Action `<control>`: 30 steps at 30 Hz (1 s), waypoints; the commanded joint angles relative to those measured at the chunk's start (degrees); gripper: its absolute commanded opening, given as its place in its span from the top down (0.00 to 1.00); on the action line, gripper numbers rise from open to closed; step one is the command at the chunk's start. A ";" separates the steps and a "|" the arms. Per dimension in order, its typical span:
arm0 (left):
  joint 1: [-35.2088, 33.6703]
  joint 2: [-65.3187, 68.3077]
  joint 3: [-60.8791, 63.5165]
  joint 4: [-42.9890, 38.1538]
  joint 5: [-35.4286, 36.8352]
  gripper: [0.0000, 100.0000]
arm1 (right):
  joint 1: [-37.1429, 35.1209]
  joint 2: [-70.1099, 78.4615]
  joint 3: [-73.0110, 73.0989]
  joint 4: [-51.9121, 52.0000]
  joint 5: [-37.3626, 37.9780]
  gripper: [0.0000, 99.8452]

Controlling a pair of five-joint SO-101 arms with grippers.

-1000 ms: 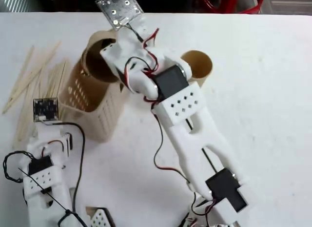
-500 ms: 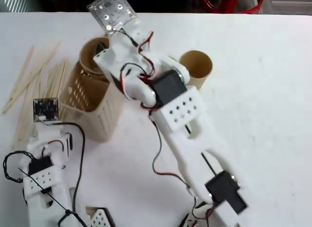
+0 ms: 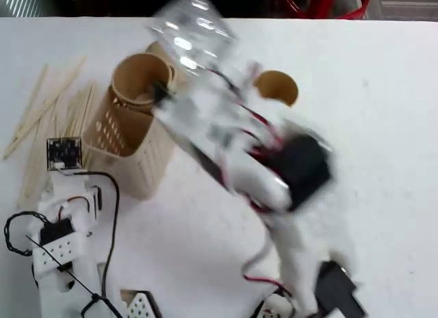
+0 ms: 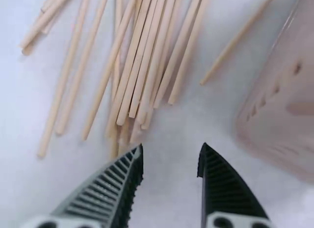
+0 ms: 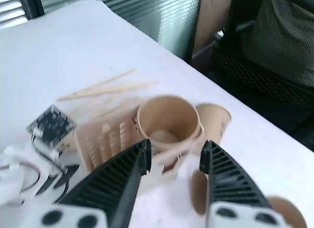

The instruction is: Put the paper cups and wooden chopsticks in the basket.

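The basket (image 3: 130, 150) stands on the desk (image 3: 383, 126), two nested paper cups (image 3: 140, 78) seated in its top. Wooden chopsticks (image 4: 142, 66) lie left of it, just ahead of my left fingers (image 4: 117, 184). Another cup (image 3: 277, 87) lies on the desk to its right.

White table (image 3: 383, 126); red frame (image 3: 299, 7), slatted blinds (image 5: 147, 12) behind.
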 commanded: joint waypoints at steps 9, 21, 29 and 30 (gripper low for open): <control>0.75 -1.27 0.00 -1.14 -0.70 0.81 | 29.41 -18.51 27.34 4.26 14.95 0.82; 0.75 -1.27 0.00 -1.14 -0.70 0.81 | 41.01 13.41 34.37 -22.55 3.16 0.71; 0.75 -1.19 0.00 -1.14 -0.70 0.81 | 40.92 28.79 17.32 -18.68 0.26 0.71; 0.75 -1.19 0.00 -1.14 -0.70 0.81 | 40.75 30.37 15.38 -17.71 0.26 0.71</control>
